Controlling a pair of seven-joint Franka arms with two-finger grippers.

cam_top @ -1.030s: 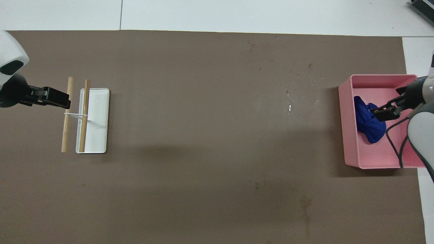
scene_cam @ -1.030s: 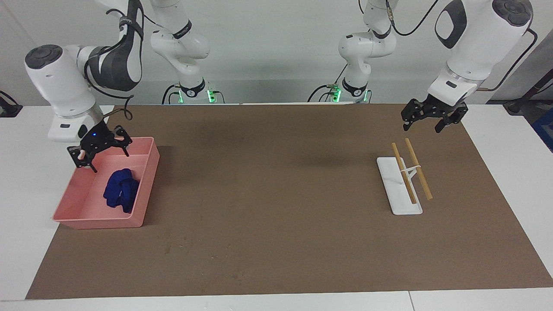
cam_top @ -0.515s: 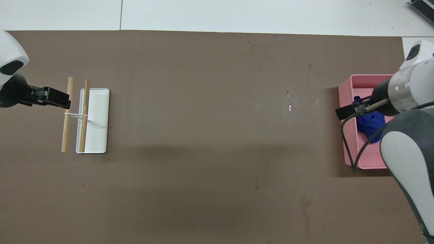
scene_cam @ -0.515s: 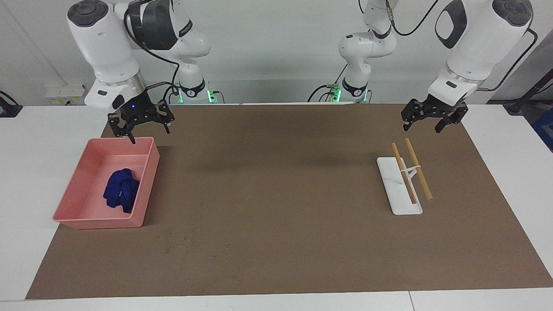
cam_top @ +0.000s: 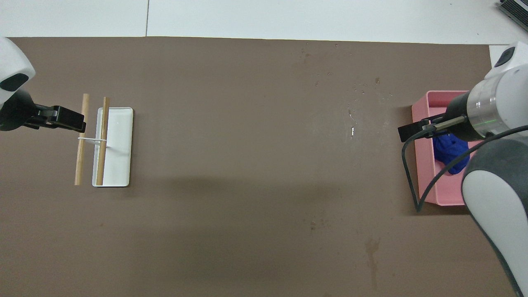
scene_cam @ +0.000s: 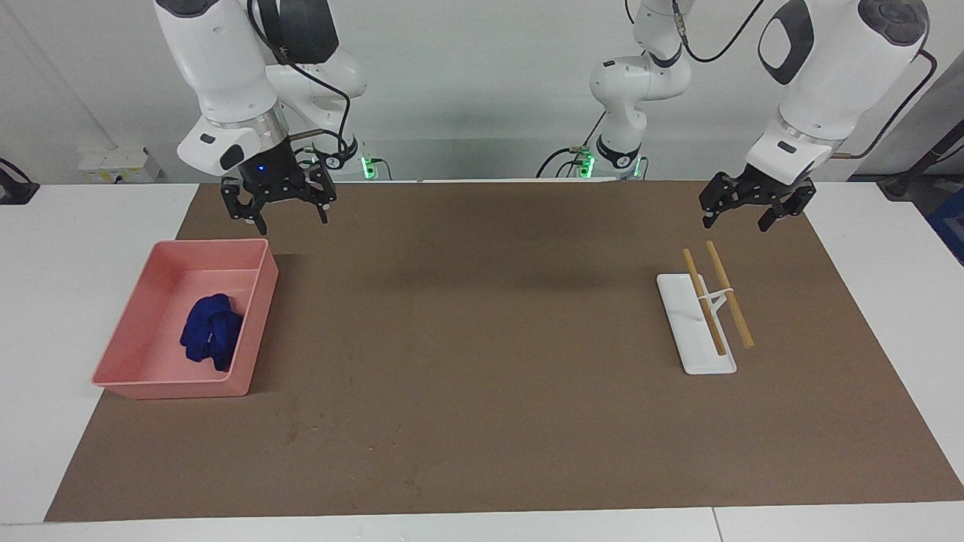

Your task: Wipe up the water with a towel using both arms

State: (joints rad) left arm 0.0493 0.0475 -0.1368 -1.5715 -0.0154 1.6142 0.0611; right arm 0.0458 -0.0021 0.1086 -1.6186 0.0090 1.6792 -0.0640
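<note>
The blue towel (scene_cam: 211,335) lies crumpled in the pink tray (scene_cam: 173,388) at the right arm's end of the table. In the overhead view the towel (cam_top: 451,159) is partly hidden by the right arm in the tray (cam_top: 425,173). My right gripper (scene_cam: 275,205) is open and empty, raised over the mat beside the tray's inner side; it also shows in the overhead view (cam_top: 412,132). My left gripper (scene_cam: 753,205) waits open and empty, raised over the left arm's end of the mat (cam_top: 68,119). A faint tan streak, perhaps the water (cam_top: 372,247), marks the mat.
A white rectangular tray (scene_cam: 693,339) with two wooden sticks (scene_cam: 727,293) tied across it lies under the left gripper; it also shows in the overhead view (cam_top: 119,152). Tiny pale specks (cam_top: 352,131) dot the brown mat beside the pink tray.
My right gripper has risen out of the pink tray and swung toward the table's middle, empty. The towel stays in the tray. The left arm has not moved.
</note>
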